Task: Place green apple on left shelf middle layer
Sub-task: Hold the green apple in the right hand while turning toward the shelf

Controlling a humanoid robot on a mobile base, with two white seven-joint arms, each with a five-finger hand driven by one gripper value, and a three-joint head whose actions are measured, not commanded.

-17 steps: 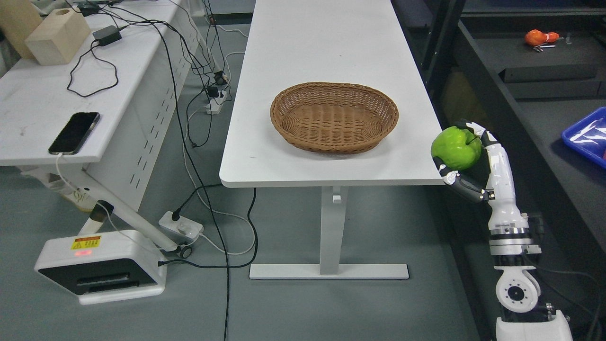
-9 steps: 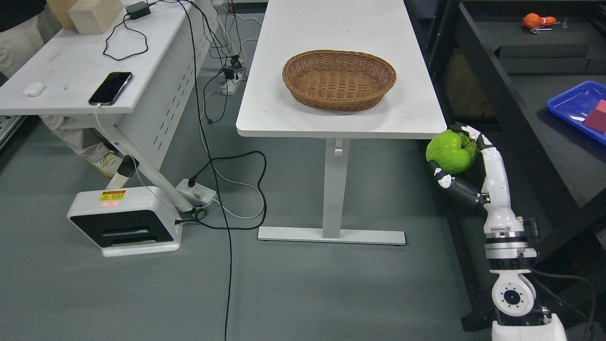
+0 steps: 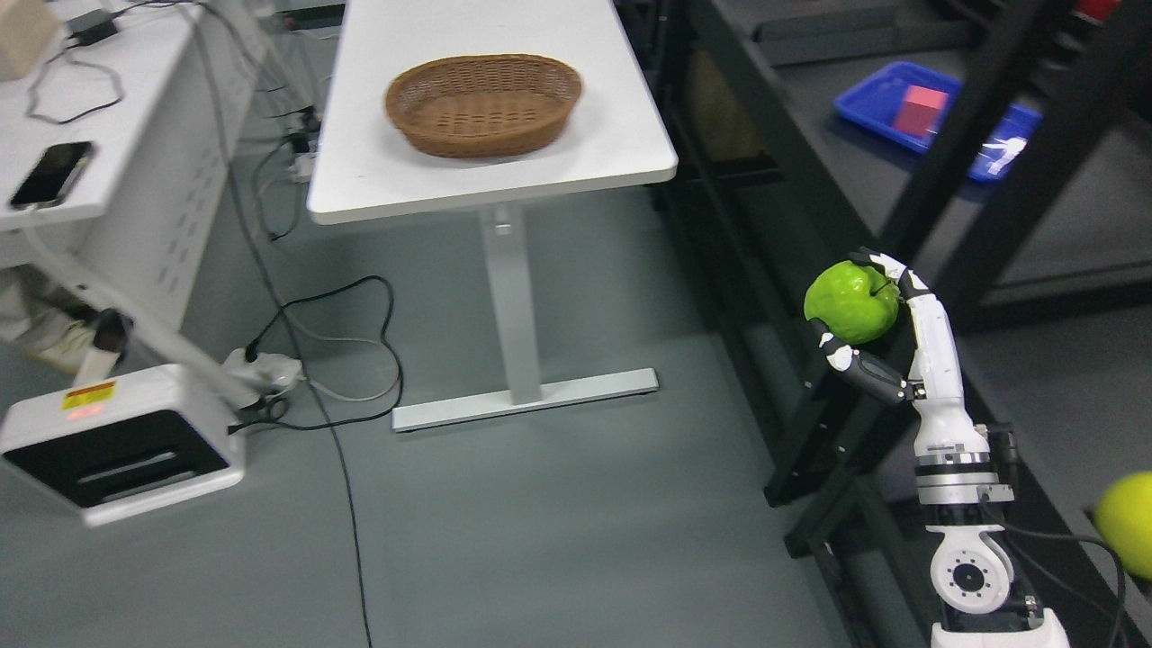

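One green apple (image 3: pixel 850 301), clasped in right hand (image 3: pixel 868 333) beside the dark shelf frame (image 3: pixel 976 144); risk: knocking an upright could jar it loose before placement.

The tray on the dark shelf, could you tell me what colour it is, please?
The tray is blue, holding a red block; only the head view shows it.

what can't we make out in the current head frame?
- Left hand: out of frame.
- Yellow-green round thing: cut off by the right edge, can't identify it.
- Shelf: its posts hide parts of the layers and the frame shows only part of it, so the middle layer can't be singled out.
- Blue tray: a post crosses it, contents blurred.
- Apple: the far side is hidden in the right hand.
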